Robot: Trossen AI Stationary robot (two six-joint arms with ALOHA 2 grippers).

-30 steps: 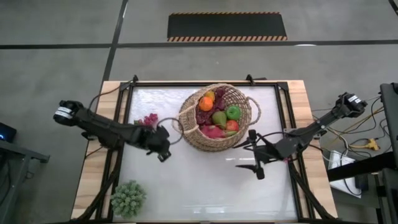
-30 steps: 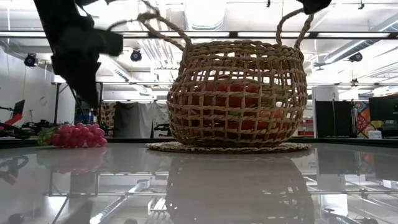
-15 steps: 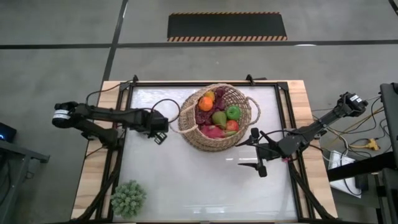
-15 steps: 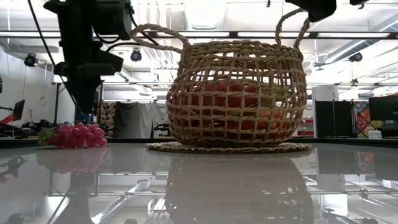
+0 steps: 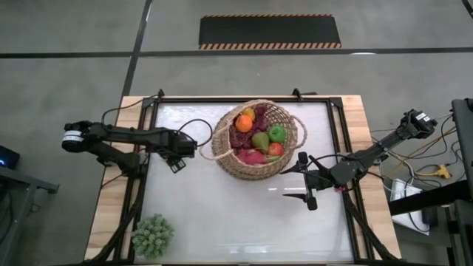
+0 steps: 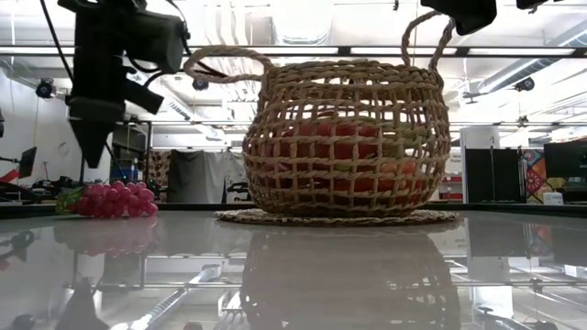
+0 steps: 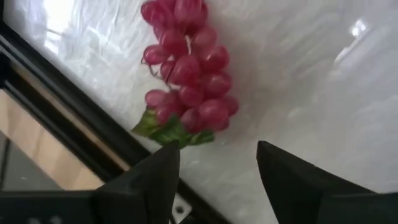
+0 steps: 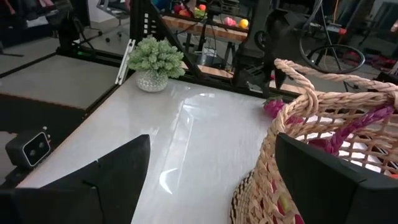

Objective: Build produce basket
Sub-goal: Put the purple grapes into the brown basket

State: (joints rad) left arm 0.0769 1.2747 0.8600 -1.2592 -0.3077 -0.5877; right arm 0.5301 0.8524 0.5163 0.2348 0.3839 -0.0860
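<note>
The wicker basket stands far of the table's middle, holding produce: an orange, a green apple, a pear and red pieces. A bunch of red grapes with a green leaf lies on the table left of the basket, also seen in the low view. My left gripper hangs open just above the grapes, touching nothing. My right gripper is open at the basket's near right, clear of it.
A small green potted plant stands at the table's near left corner. A black frame runs along the table's edges, close beside the grapes. The white table surface near of the basket is bare.
My left gripper has swung from the near side of the basket's left handle toward the table's far left, ending over the grapes. The basket's left loop handle, upright before, now leans outward to the left. The right arm has kept still.
</note>
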